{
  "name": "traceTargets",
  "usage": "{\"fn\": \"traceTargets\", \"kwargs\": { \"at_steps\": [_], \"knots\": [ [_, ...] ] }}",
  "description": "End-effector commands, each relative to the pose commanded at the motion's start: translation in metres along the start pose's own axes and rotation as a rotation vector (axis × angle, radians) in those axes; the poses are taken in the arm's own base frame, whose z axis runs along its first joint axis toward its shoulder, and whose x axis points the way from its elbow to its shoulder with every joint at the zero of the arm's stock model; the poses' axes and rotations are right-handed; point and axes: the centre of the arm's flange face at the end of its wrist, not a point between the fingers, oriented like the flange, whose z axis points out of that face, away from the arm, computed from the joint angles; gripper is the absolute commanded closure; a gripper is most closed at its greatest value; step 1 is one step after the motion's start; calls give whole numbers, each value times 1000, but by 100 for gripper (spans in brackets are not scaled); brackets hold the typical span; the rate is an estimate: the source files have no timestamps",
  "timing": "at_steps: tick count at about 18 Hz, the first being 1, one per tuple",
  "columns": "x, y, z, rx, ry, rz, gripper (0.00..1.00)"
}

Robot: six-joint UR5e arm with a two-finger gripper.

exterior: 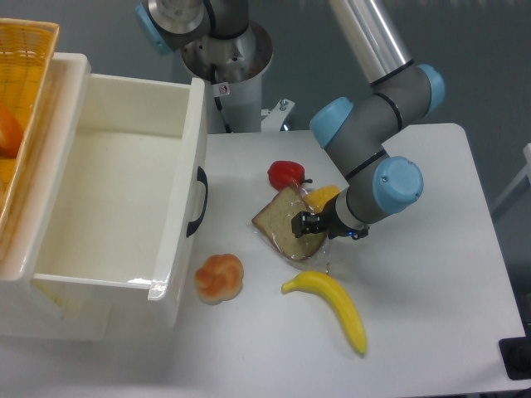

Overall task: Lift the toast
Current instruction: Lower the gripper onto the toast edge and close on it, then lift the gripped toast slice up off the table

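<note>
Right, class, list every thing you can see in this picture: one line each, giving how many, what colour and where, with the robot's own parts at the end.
toast: one, tan with brown crust, middle of the table, partly under the tool.
red pepper: one, red, just behind the toast.
yellow piece: one, yellow-orange, beside the toast's right edge, partly hidden by the arm.
banana: one, yellow, in front of the toast.
bun: one, orange and cream, by the drawer's front corner.
drawer: one, white, open, left of the table, black handle.
basket: one, yellow-orange, far left edge.
table: one, white.
arm: one, grey with blue caps, reaching down from the top.
tool: one, black, over the toast's right part; its opening cannot be judged.
</note>
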Motion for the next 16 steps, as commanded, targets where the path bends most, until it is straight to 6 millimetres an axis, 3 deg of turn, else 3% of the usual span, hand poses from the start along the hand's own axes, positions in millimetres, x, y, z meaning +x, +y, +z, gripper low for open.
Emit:
{"fn": "traceTargets", "kwargs": {
  "at_steps": [4,9,16],
  "knots": [
    [4,-2,-6,3,-13,7,87],
    [14,2,-23,18,-30,18,87],
    [66,12,-75,24,-58,68,87]
  ]
}}
